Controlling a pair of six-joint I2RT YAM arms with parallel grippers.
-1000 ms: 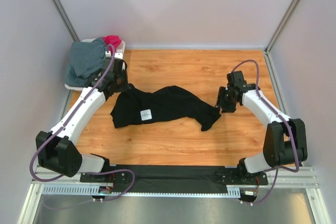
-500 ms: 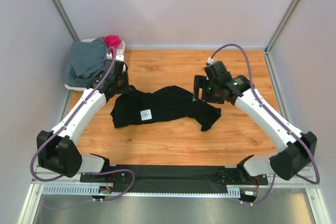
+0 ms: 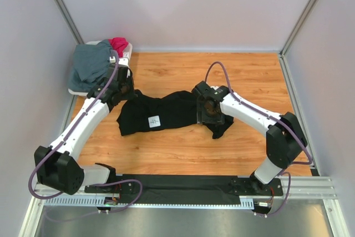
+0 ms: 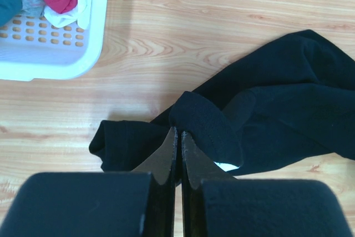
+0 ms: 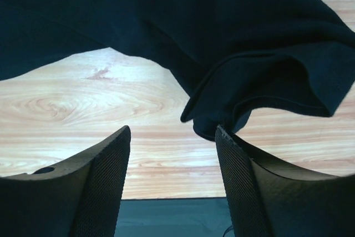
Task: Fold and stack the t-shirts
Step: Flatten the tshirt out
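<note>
The black t-shirt (image 3: 172,112) lies crumpled across the middle of the wooden table, a white label showing on it. My left gripper (image 3: 131,91) is at its upper left corner; in the left wrist view its jaws (image 4: 178,131) are shut on a raised fold of the black t-shirt (image 4: 277,104). My right gripper (image 3: 209,110) hovers over the shirt's right part. It stands open (image 5: 172,131), with the black cloth (image 5: 194,26) lying below its fingertips. A slate grey-blue t-shirt (image 3: 91,62) and a magenta-red one (image 3: 118,43) sit in the basket.
The white plastic basket (image 3: 75,90) stands at the table's far left corner, close behind my left gripper; its perforated rim (image 4: 61,65) shows in the left wrist view. A black mat (image 3: 177,184) runs along the near edge. Grey walls enclose the table.
My right arm has swung left from the shirt's right tip to above its right part, and its jaws stand open. The left gripper has stayed at the shirt's corner.
</note>
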